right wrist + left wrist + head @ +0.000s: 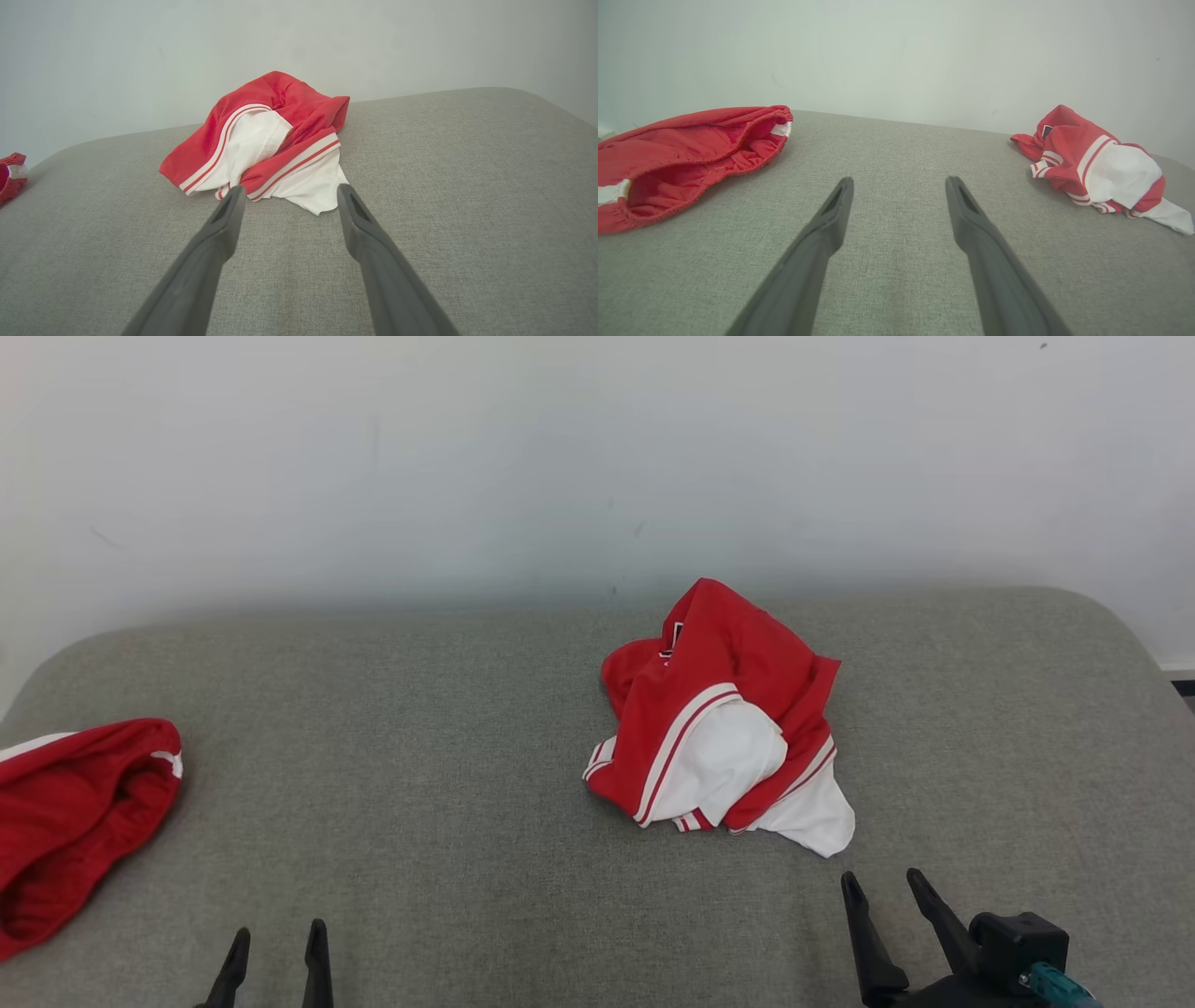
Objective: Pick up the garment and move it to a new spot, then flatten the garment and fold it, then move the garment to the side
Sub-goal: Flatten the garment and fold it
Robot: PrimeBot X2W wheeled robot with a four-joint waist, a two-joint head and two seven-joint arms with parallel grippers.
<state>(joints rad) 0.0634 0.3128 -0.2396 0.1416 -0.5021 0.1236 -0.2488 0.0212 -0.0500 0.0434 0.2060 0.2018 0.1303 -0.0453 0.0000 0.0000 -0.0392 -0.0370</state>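
Grey pad [420, 728]: woven upholstery, rounded far corners, far edge against wall [560, 457].
Wall: plain off-white, a few faint marks.
Garment [719, 728]: red w/ white panels + red/white stripe trim. Crumpled in a heap, not flat, not folded.
Garment loc: on pad, approx 1 o'clock from pad centre in head view, nr far edge. White corner sticks out at heap's 5 o'clock.
Red cloth [75, 821]: 2nd piece, red, gathered elastic edge, white band. Lies at pad's 8–9 o'clock, partly cut off by frame edge. Well apart from garment.
L gripper [280, 931]: head view 7 o'clock, at bottom edge. Fingers spread wide, nothing btwn them, bare pad ahead.
L wrist view: red cloth at 10 o'clock, garment at 2 o'clock, neither touched.
R gripper [881, 875]: head view 5 o'clock. Fingers spread wide, holding nothing. Tips just short of garment's white corner, w/ a strip of pad showing btwn.
R wrist view: garment straight ahead at 12 o'clock, its near hem level w/ the two tips; red cloth at 9 o'clock, far off.
Tip contact w/ pad: can't tell, either side.
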